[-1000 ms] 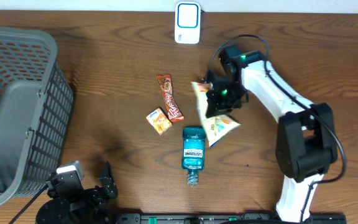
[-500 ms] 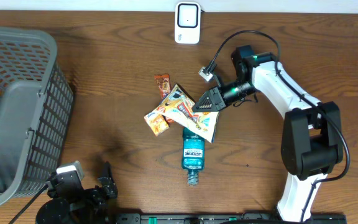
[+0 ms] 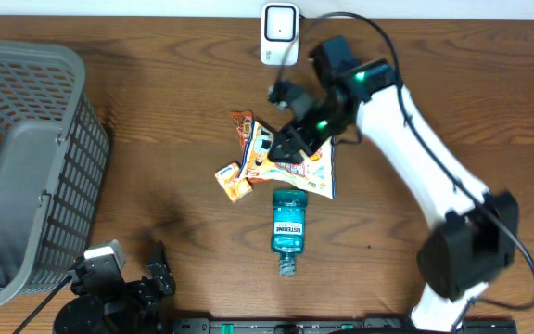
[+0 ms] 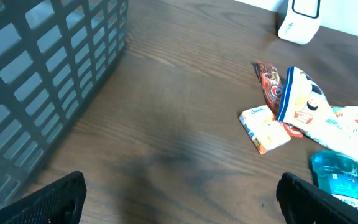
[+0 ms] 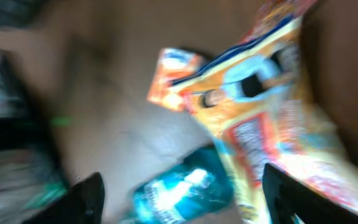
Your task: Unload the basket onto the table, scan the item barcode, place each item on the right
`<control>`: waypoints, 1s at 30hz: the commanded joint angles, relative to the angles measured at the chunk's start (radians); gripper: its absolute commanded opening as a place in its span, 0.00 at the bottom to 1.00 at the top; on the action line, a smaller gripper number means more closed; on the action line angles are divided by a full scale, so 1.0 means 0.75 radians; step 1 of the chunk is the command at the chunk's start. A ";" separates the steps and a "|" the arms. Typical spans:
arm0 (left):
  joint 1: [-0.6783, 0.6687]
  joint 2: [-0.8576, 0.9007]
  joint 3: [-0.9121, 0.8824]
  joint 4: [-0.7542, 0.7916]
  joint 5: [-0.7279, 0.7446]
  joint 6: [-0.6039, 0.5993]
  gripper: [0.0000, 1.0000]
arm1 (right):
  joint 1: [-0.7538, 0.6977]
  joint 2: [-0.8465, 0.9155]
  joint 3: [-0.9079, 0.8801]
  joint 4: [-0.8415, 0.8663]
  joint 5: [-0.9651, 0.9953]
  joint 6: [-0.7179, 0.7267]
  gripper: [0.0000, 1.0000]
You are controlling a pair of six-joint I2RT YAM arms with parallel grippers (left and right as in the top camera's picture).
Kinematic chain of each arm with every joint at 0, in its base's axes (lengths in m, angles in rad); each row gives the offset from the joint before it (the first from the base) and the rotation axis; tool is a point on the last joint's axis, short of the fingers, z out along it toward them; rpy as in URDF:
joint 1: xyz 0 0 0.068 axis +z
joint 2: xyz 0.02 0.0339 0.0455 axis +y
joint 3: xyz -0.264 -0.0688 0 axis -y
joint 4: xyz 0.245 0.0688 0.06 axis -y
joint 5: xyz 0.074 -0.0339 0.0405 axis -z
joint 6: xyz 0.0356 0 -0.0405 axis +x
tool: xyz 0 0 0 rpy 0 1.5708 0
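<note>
A crinkled, glossy snack bag [image 3: 311, 173] lies flat at frame centre on the wood-grain table [image 3: 174, 139], overlapping a brown wrapper [image 3: 242, 122], just above a teal plastic bottle [image 3: 287, 225]. The right gripper [image 3: 280, 146] hovers over it, jaws spread. At lower left, the left gripper [image 4: 179, 208] is likewise spread wide.

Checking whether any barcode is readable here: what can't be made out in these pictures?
Snack bag barcode: none legible; right wrist view is motion-blurred, other views too small.
Bag's upper right, overhead: hidden under the right gripper.
Mouthwash bottle: cut by left wrist view's lower edge.
Scanner: top cut off, left wrist view.
</note>
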State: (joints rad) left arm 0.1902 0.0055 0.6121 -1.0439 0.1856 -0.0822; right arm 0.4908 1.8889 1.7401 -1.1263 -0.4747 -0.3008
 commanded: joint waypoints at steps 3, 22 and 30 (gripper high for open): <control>0.007 -0.002 -0.003 0.001 0.012 -0.008 0.98 | 0.207 -0.019 -0.024 0.081 0.855 0.222 0.78; 0.007 -0.002 -0.003 0.001 0.012 -0.008 0.98 | 0.389 0.009 -0.749 0.834 1.065 0.250 0.92; 0.007 -0.002 -0.003 0.001 0.012 -0.008 0.98 | 0.357 0.106 -0.872 1.071 1.155 0.215 0.76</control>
State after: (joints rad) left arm 0.1902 0.0055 0.6121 -1.0443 0.1856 -0.0822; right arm 0.7803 1.9110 1.1152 -0.3405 0.3347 -0.1253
